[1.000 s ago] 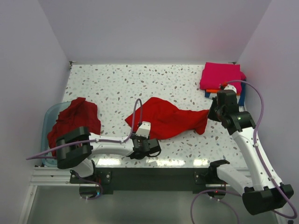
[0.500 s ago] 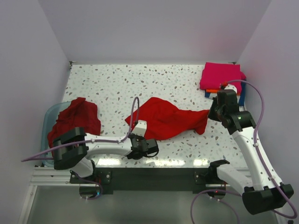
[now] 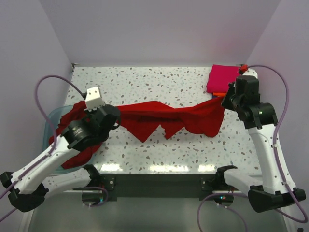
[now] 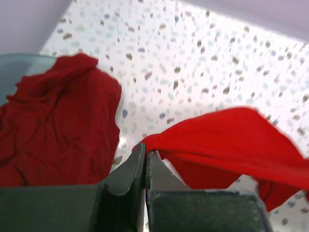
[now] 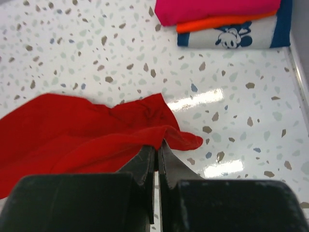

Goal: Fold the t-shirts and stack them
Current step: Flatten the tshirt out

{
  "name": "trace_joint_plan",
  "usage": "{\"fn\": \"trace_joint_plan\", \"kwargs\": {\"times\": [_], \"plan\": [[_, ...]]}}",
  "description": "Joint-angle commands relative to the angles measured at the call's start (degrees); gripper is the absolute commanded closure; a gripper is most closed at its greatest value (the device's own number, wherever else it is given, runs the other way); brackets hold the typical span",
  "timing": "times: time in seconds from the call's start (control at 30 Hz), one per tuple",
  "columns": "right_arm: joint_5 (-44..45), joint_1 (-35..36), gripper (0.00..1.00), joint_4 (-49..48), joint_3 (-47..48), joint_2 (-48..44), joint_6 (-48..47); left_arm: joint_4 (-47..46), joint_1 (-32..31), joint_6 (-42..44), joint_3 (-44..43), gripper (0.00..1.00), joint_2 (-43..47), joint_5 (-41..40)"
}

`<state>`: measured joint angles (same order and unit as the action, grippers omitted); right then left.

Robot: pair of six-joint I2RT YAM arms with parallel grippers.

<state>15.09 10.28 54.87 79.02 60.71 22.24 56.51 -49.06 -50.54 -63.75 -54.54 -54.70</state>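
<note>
Five t-shirts show. One bright red cotton t-shirt (image 3: 169, 118) hangs stretched above the middle of the speckled white surface (image 3: 145, 82), running from 9 o'clock to 3 o'clock. The left jaws are clamped on its left corner and the right jaws are pinched shut on its right corner. A second, crumpled red t-shirt (image 4: 58, 125) lies in the single translucent teal plastic tub (image 4: 17, 72) at 9 o'clock. At 2 o'clock sits one folded stack: a magenta pink t-shirt (image 5: 215, 8) on an orange t-shirt (image 5: 217, 22) on a white t-shirt with blue trim (image 5: 260, 36). It bears a cartoon mouse face (image 5: 227, 37), with no readable writing.
</note>
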Motion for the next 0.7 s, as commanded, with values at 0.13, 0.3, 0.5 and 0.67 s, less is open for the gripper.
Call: {"fn": "trace_joint_plan", "kwargs": {"times": [0.13,0.3,0.5,0.67], "plan": [[-1.82,-0.44,1.00,6.12,22.91,1.96,-2.98,-0.07,2.12,17.30,-22.19,1.00,-1.53,-7.00],[-3.22,-0.44,1.00,6.57,36.08,-0.50,-6.59,-10.79,2.12,31.63,-31.86,1.00,0.92,-2.01],[-6.21,-0.44,1.00,3.15,43.48,-6.47,-11.34,-16.26,2.12,39.47,-39.07,1.00,5.50,11.62],[-6.83,-0.35,1.00,3.49,51.48,-7.01,-12.40,-12.05,2.04,39.12,-48.99,1.00,3.48,19.80]]}}
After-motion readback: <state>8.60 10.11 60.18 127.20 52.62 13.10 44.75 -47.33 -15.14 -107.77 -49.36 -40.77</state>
